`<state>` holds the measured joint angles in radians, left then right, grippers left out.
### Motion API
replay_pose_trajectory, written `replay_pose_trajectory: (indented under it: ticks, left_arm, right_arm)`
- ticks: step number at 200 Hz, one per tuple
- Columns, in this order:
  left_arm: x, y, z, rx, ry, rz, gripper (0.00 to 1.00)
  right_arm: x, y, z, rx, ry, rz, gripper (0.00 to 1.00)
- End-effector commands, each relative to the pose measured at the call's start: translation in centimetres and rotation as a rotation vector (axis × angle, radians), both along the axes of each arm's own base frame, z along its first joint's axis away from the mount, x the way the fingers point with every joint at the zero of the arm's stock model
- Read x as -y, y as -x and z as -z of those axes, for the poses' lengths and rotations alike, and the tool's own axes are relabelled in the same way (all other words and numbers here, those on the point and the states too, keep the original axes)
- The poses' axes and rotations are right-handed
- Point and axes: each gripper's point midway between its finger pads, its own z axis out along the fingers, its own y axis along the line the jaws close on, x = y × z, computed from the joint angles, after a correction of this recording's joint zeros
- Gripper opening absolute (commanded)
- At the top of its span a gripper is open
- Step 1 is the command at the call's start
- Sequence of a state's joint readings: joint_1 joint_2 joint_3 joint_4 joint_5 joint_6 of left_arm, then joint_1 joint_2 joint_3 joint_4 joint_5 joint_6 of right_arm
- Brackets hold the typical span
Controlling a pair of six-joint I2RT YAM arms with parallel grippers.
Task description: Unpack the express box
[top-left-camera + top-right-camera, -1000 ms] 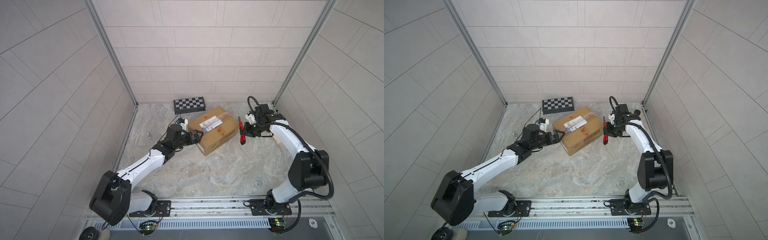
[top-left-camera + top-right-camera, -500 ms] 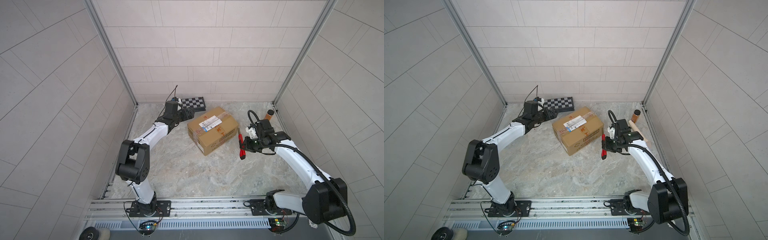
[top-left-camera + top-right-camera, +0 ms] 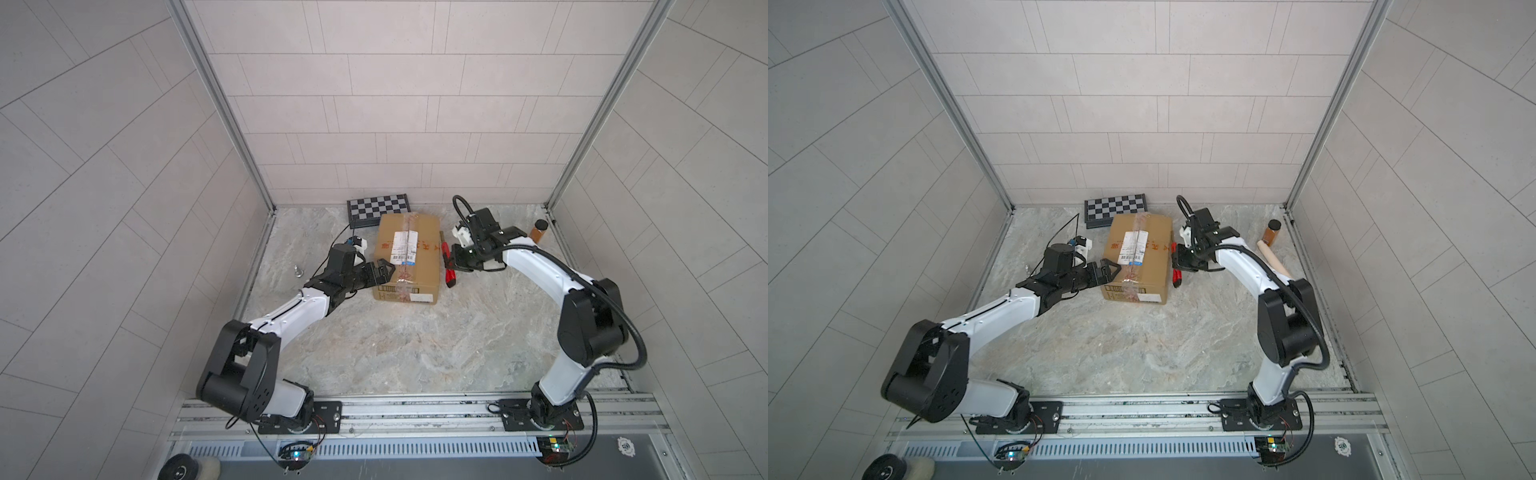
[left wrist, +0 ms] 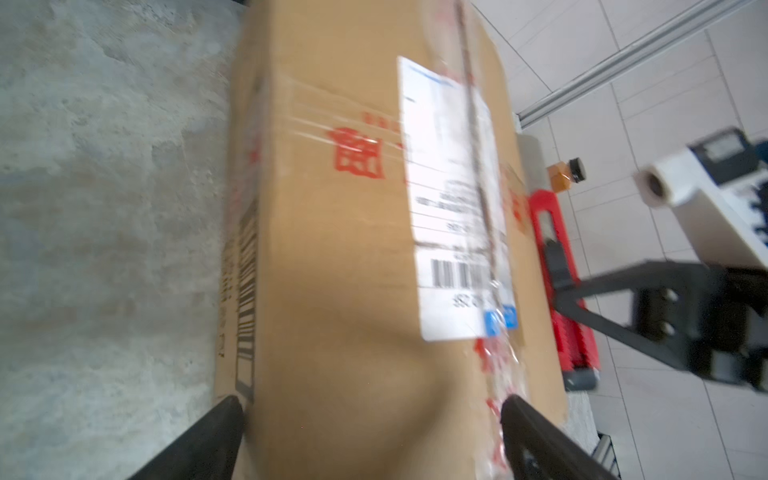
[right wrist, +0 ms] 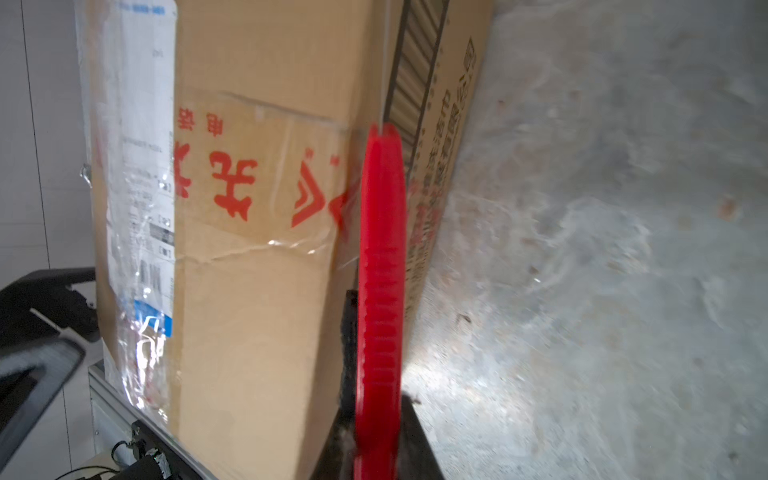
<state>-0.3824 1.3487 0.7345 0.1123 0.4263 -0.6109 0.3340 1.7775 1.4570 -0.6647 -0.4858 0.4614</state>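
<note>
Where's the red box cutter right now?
In both top views the red box cutter is held in the right gripper, jaws shut on it, close against the express box's right side, left of the brown bottle.

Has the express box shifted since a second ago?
Yes. The express box has turned and slid left: it lay diagonal, clear of the checkered board; now its far end hides the board's near right corner.

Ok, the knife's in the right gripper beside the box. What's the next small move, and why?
Probably lift the red knife in the right gripper over the express box onto its top tape seam. The flaps look taped shut, the knife sits beside the box's side, and the left gripper straddles the opposite edge with open jaws.
</note>
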Motion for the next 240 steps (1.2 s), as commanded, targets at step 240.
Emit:
replay_pose_trajectory:
  ticks: [240]
  left_arm:
    - [0.4, 1.3, 0.5, 0.008, 0.03, -0.092, 1.0]
  right_arm:
    - [-5.5, 19.8, -3.8, -0.013, -0.547, -0.111, 0.0]
